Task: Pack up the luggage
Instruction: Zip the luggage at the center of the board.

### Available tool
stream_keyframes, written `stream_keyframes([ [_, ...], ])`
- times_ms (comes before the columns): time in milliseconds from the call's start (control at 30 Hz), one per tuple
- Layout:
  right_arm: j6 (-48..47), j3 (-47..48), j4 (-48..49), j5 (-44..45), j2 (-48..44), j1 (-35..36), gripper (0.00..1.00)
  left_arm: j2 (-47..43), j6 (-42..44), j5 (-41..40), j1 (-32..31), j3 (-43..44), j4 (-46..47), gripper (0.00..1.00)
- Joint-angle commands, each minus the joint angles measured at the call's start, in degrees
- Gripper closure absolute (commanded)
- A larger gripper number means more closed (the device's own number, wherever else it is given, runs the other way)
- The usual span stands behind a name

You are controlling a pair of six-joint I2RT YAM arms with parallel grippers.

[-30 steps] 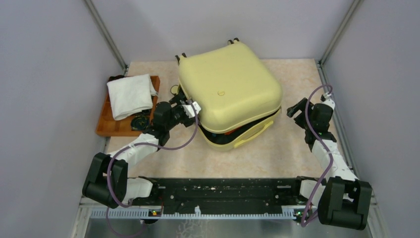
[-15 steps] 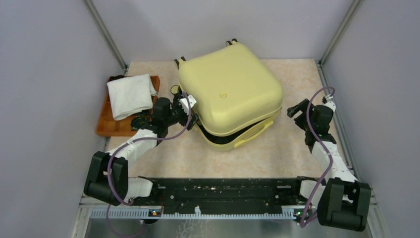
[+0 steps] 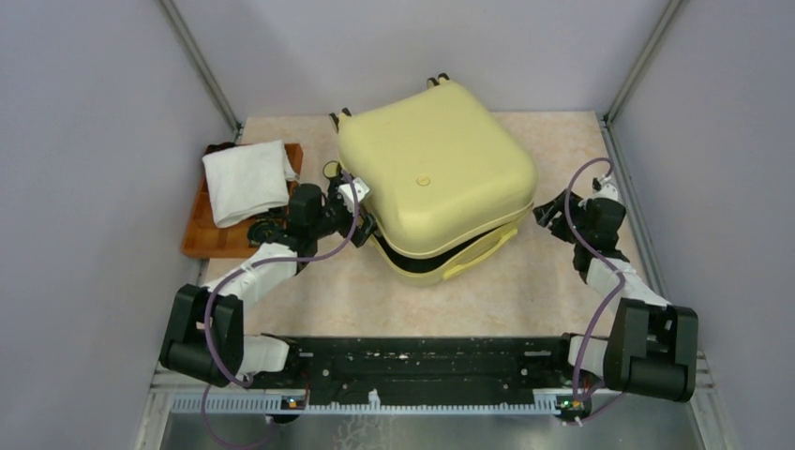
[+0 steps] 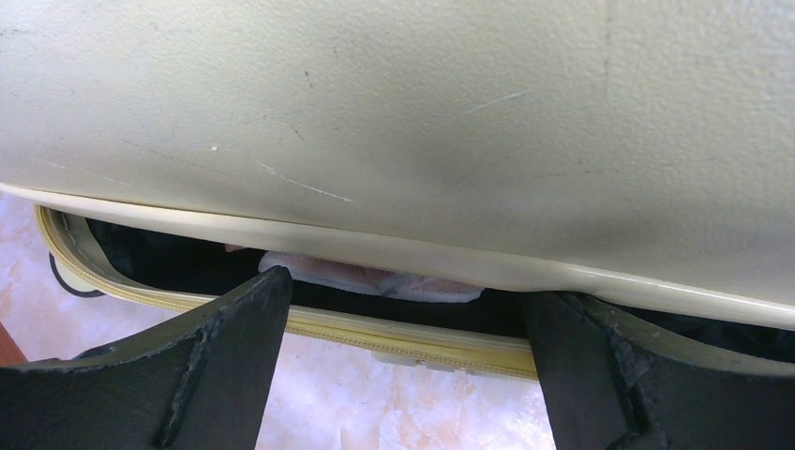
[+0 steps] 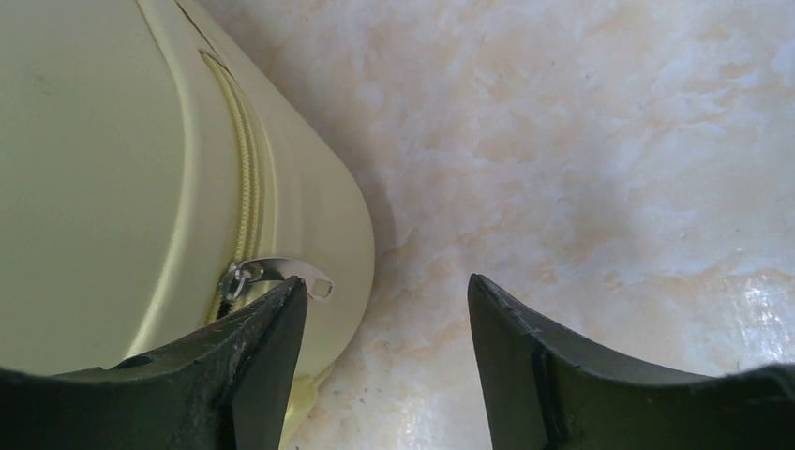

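Note:
The pale yellow luggage (image 3: 433, 178) lies flat mid-table, its lid resting slightly ajar over the lower shell, with a dark gap along the front and left. My left gripper (image 3: 364, 214) is open at the left edge of the luggage. In the left wrist view the lid (image 4: 394, 122) fills the top, with white cloth (image 4: 375, 278) in the black gap and the zipper rim (image 4: 412, 339) below. My right gripper (image 3: 548, 211) is open beside the right corner. In the right wrist view a metal zipper pull (image 5: 281, 274) hangs on the luggage (image 5: 103, 178) just off my left fingertip (image 5: 272, 328).
A brown wooden tray (image 3: 202, 236) at the left holds a folded white towel (image 3: 246, 178) and a small dark object (image 3: 263, 229). Grey walls close in on both sides and behind. Marble tabletop (image 3: 525, 281) lies in front of the luggage.
The lid has dropped lower, narrowing the front gap, and my left gripper has drawn back to the left edge. My right gripper moved left toward the right corner.

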Motion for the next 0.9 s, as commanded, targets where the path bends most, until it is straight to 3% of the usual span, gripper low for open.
stream_keyframes([
  [0,-5.62,2.70,5.49,-3.91,4.91,0.34,0.34,0.74,-1.78,0.32,-0.61,1.67,2.82,0.03],
  [233,-7.47,3.95,10.15,-4.34,9.09,6.72,0.29,-0.07,4.58,-5.98,-0.48,1.36,8.63,0.05],
  [500,-9.39,1.76,19.06,-8.18,8.91,9.12,0.28,1.06,28.32,-4.25,-0.43,1.71,21.05,0.02],
  [867,-13.27,1.64,23.98,-12.85,11.31,14.83,0.29,2.58,41.44,-1.01,0.74,0.18,30.69,0.02],
])
